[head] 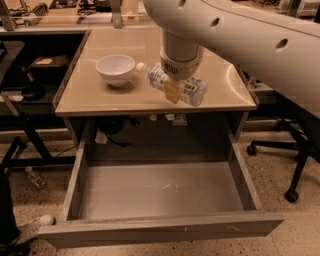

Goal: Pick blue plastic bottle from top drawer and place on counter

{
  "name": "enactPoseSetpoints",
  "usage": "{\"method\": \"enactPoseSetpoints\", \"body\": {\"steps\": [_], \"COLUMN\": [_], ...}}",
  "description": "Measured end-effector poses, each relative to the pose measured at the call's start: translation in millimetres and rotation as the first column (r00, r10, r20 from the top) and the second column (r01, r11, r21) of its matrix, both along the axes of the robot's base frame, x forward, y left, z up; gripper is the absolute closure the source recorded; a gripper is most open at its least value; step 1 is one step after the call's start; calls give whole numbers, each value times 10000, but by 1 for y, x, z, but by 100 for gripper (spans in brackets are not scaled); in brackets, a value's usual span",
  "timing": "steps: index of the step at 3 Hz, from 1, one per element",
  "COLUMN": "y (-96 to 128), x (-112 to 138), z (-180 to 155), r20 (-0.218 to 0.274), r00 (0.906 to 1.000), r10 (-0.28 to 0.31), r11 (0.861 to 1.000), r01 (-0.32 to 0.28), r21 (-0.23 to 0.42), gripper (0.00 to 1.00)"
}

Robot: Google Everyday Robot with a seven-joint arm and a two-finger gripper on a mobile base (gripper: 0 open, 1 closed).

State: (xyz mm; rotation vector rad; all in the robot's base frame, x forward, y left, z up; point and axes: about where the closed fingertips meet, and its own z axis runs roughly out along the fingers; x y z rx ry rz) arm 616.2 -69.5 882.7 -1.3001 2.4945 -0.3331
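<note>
My gripper (173,90) hangs from the big white arm and is shut on the blue plastic bottle (187,89). The bottle lies sideways in the fingers, white cap (141,66) pointing left toward the bowl, pale label showing. It is held above the front part of the beige counter (100,100); whether it touches the surface I cannot tell. The grey top drawer (160,190) is pulled fully open below, and nothing lies in it.
A white bowl (116,68) stands on the counter just left of the bottle's cap. A cluttered workbench (60,12) runs along the back. A dark stand (20,100) is at the left, office chair legs (280,150) at the right. A small bottle (36,178) lies on the floor.
</note>
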Motion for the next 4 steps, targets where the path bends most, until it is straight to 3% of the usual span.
{"method": "enactPoseSetpoints", "body": {"steps": [1, 2, 3, 4], "y": [4, -9, -37, -54], "x": [47, 84, 111, 121], "z": [-15, -40, -59, -62], "r20": [-137, -557, -907, -1043], "r00": [9999, 9980, 9913, 9858], "r10": [39, -309, -953, -1318], "r11": [10000, 9995, 9954, 9912], "r01": [-39, 312, 943, 1294], "r21": [33, 48, -158, -289], "gripper": [100, 100, 100, 100]}}
